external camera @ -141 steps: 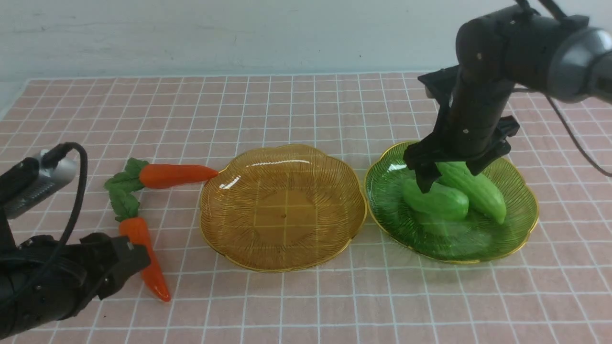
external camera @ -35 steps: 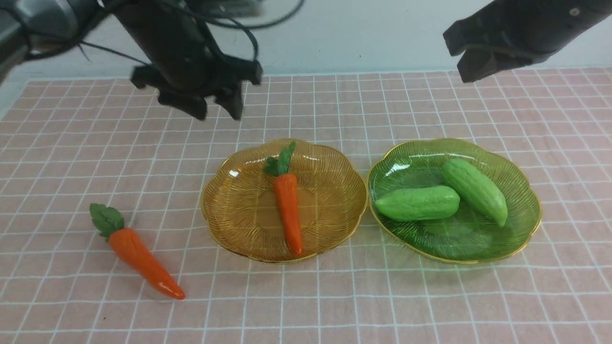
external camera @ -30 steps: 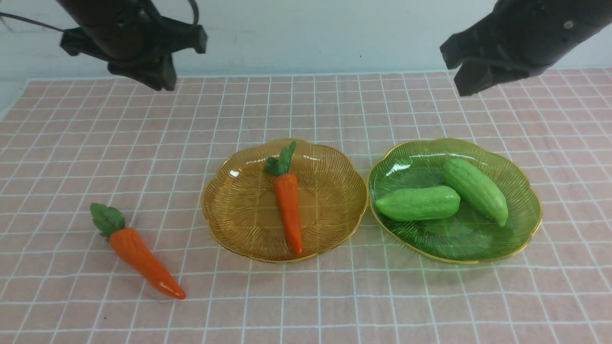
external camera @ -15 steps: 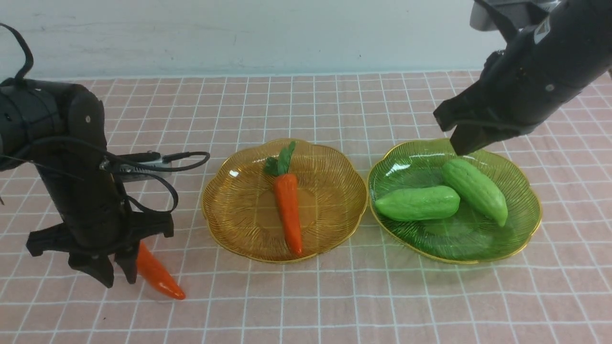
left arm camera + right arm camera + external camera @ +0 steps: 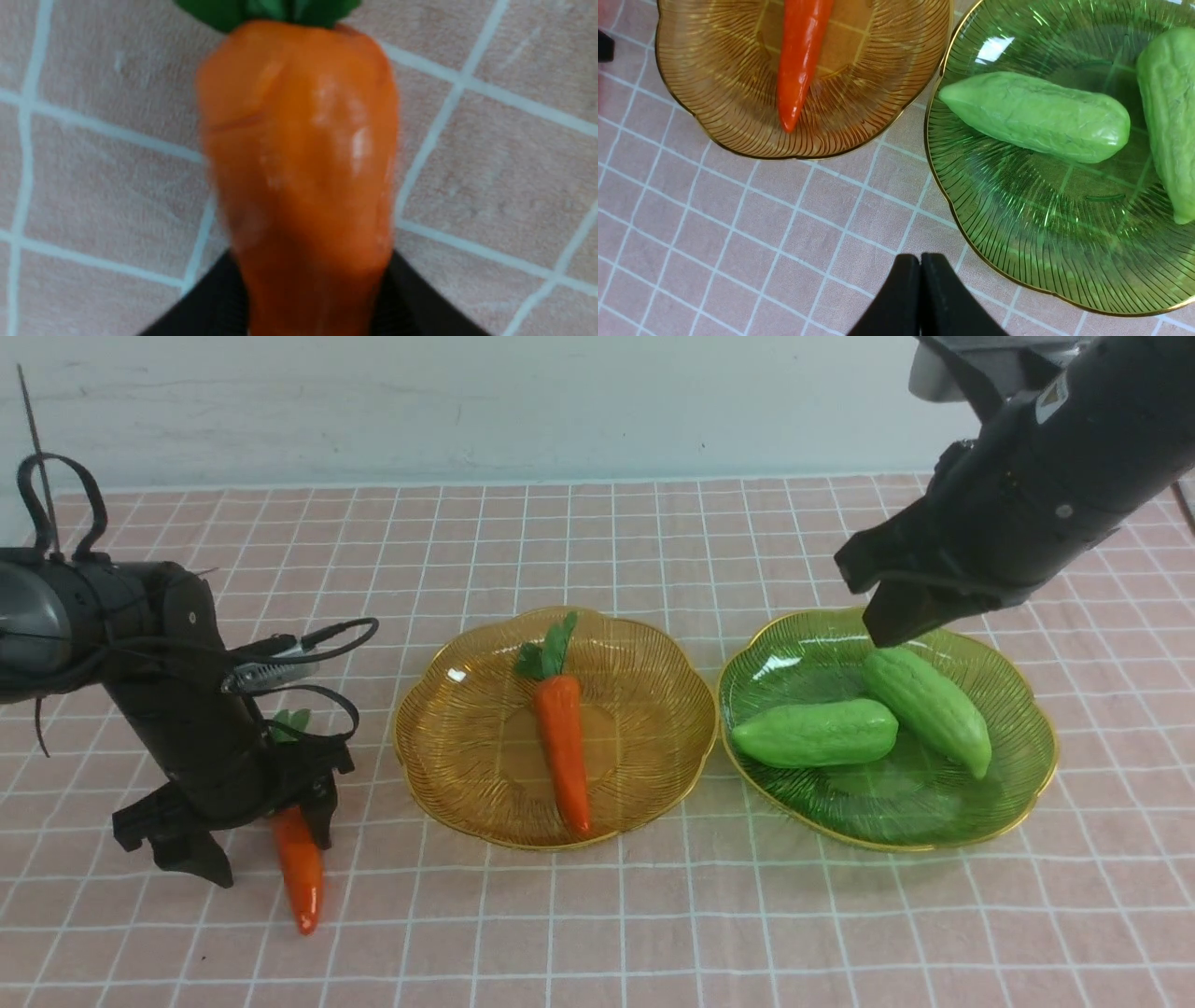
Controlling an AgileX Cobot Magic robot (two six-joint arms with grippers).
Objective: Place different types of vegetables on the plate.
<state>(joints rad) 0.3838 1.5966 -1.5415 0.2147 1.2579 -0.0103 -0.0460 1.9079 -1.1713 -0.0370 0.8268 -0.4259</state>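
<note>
Pink cloth (image 5: 653,915): glossy, grn-topped orange carrot (image 5: 299,868)

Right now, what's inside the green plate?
One light-green gourd and a second gourd lie close together in the green plate. The right gripper hangs in front of the plate's far rim, so that bit is hidden.

Bright, even light; soft shadows; glare on green plate (image 5: 777,663); left wrist view's carrot (image 5: 299,163) blurred.
</note>
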